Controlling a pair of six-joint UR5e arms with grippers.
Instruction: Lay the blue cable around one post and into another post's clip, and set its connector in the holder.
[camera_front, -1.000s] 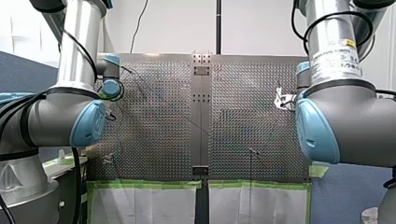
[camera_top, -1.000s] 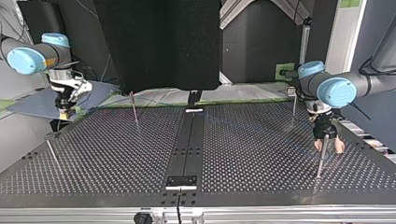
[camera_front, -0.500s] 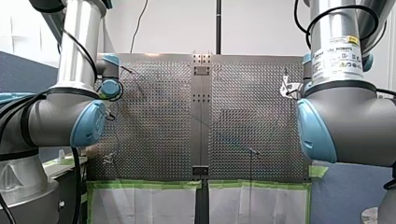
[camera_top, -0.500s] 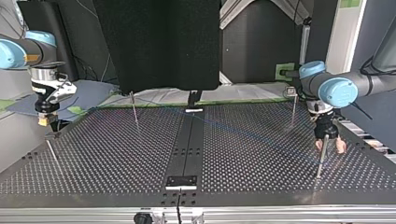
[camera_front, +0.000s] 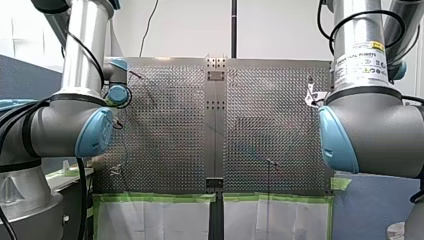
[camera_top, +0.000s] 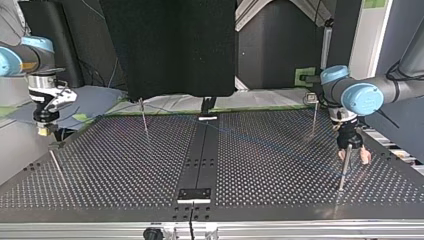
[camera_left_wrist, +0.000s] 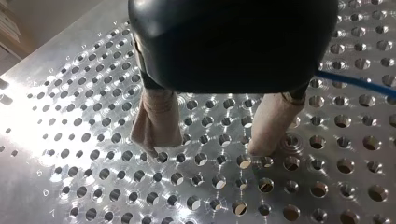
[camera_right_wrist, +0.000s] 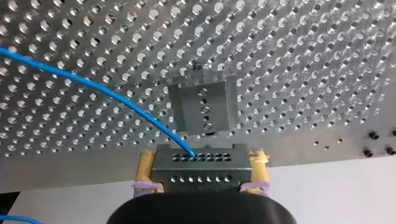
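In the right wrist view my right gripper (camera_right_wrist: 201, 179) is shut on the grey connector (camera_right_wrist: 200, 164), a block with rows of holes. The blue cable (camera_right_wrist: 93, 86) runs from it across the plate. The grey holder (camera_right_wrist: 203, 108) stands just ahead of the connector. In the top view my right gripper (camera_top: 44, 130) hangs at the plate's far left corner, and the faint cable (camera_top: 260, 142) stretches toward my left gripper (camera_top: 352, 156). My left gripper (camera_left_wrist: 205, 150) is open just above the plate, its beige fingers (camera_left_wrist: 156, 122) hold nothing, and the cable (camera_left_wrist: 355, 81) passes beside it.
Thin posts stand on the perforated plate: one (camera_top: 144, 116) at the back left of the top view, one (camera_top: 314, 117) at the back right, one (camera_top: 343, 170) right by my left gripper, and a leaning one (camera_top: 55, 162) at the left edge. A dark centre strip (camera_top: 202, 160) divides the plate.
My right arm carried the connector toward the top view's left, out to the plate's far corner, drawing the cable along. My left gripper has stayed open by its post.
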